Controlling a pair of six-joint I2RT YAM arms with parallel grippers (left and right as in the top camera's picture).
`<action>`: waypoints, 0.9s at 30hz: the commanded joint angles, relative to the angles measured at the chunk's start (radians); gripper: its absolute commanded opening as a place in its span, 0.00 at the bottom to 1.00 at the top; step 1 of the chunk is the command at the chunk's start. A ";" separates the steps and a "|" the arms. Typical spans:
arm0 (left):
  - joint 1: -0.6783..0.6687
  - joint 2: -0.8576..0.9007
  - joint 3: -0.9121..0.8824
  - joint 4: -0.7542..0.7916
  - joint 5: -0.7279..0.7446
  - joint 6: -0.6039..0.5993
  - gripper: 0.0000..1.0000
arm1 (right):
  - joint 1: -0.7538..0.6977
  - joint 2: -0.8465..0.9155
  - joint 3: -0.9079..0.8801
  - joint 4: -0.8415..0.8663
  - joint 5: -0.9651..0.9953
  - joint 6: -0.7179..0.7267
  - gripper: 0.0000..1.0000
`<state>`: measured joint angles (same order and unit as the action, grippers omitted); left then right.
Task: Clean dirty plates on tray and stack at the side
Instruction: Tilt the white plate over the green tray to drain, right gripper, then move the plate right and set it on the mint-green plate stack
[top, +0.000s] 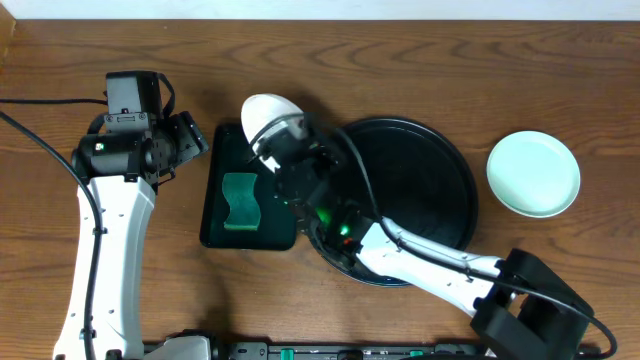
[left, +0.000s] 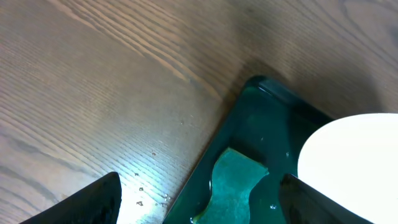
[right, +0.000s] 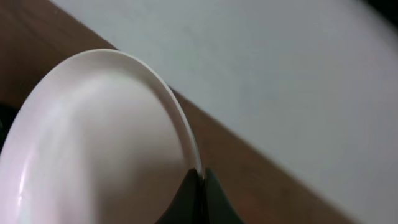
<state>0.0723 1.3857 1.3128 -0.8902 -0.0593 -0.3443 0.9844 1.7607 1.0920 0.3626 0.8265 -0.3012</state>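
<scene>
My right gripper (top: 284, 150) is shut on the rim of a white plate (top: 268, 117), holding it tilted on edge above the small rectangular tray. In the right wrist view the closed gripper (right: 200, 177) pinches the plate's (right: 93, 143) thin edge. The large round black tray (top: 440, 160) lies right of it, partly under my right arm. A pale mint plate (top: 533, 173) rests on the table at the far right. My left gripper (top: 195, 140) stands open and holds nothing, just left of the rectangular tray; in the left wrist view this gripper (left: 199, 208) frames the sponge.
A small black rectangular tray (top: 215, 225) holds a green sponge (top: 240, 203), and its wet surface (left: 273, 93) with the sponge (left: 233, 183) shows at the lower right of the left wrist view. Water droplets dot the wood beside it. Cables run along the left and front edges.
</scene>
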 joint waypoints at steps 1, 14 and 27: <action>0.004 0.000 0.011 -0.002 -0.016 -0.011 0.81 | -0.027 0.001 0.014 -0.034 0.021 0.312 0.01; 0.004 0.000 0.011 -0.002 -0.016 -0.012 0.81 | -0.127 -0.146 0.014 -0.254 -0.305 0.695 0.01; 0.004 0.000 0.011 -0.002 -0.016 -0.011 0.81 | -0.523 -0.449 0.014 -0.615 -0.780 0.847 0.01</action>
<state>0.0723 1.3857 1.3128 -0.8902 -0.0593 -0.3443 0.5228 1.3556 1.0931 -0.2264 0.1444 0.4919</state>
